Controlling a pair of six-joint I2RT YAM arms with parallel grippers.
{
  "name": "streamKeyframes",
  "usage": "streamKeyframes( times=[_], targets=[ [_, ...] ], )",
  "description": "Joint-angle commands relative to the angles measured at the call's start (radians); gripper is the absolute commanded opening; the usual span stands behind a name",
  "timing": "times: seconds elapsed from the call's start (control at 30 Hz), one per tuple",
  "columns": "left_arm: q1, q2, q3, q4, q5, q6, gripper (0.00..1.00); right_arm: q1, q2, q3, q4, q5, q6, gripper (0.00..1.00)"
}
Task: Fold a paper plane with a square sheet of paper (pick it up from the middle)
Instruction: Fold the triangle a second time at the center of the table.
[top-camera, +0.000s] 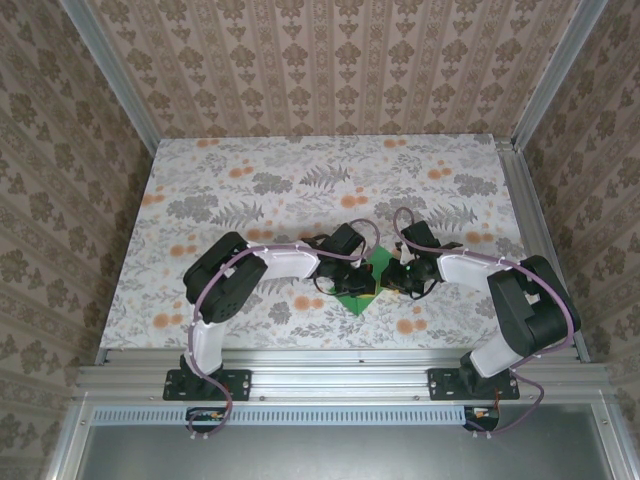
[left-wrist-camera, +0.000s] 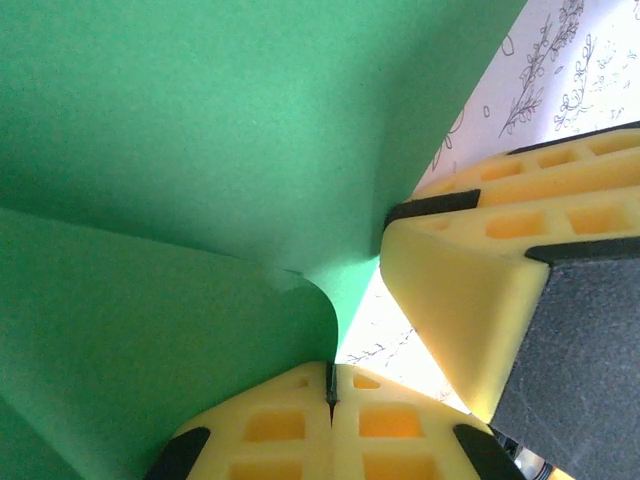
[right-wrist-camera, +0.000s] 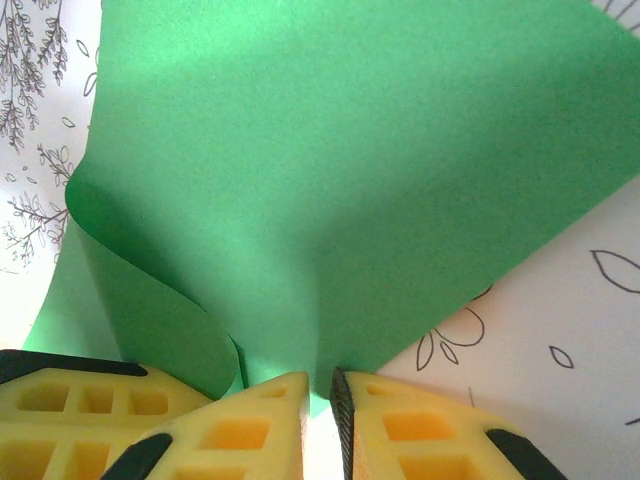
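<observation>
Two robot arms meet over the square sheet of paper (top-camera: 358, 294), which lies on the floral desk (top-camera: 250, 190) toward six o'clock from the desk's middle, close to the near edge. The sheet is thin, plain and bright green. Part of it is raised off the desk and bends in soft curves, with one flap rolled over on itself. It looks nearly weightless and flexible, with some stiffness of its own. It would likely take a crease for good wherever it is pressed, and could tear if the two arms pull apart. Its smooth face may slide out of soft pads, so a shallow, firm pinch at an edge or along a fold line seems the safest hold. The left gripper (left-wrist-camera: 330, 385) sits at the sheet's nine o'clock side, clenched tight, apparently nipping a small curled tab of the paper's edge. The right gripper (right-wrist-camera: 320, 390) sits at the three o'clock side, nearly closed around a sliver of green edge, not yet gripping it. Both grippers stand just beside each other.
</observation>
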Motion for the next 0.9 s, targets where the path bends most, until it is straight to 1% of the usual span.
streamKeyframes(
  times=[0.0, 0.33, 0.87],
  targets=[
    [-0.003, 0.0, 0.012, -0.042, -0.027, 0.038, 0.0, -0.001, 0.013, -0.019, -0.006, 0.002, -0.017, 0.2],
    [-0.002, -0.003, 0.009, -0.052, -0.065, 0.042, 0.0, -0.001, 0.014, -0.025, -0.007, -0.001, -0.017, 0.2],
    [-0.004, 0.038, 0.002, 0.013, -0.018, 0.023, 0.0, -0.001, 0.02, -0.032, 0.005, -0.007, -0.016, 0.2]
  ],
)
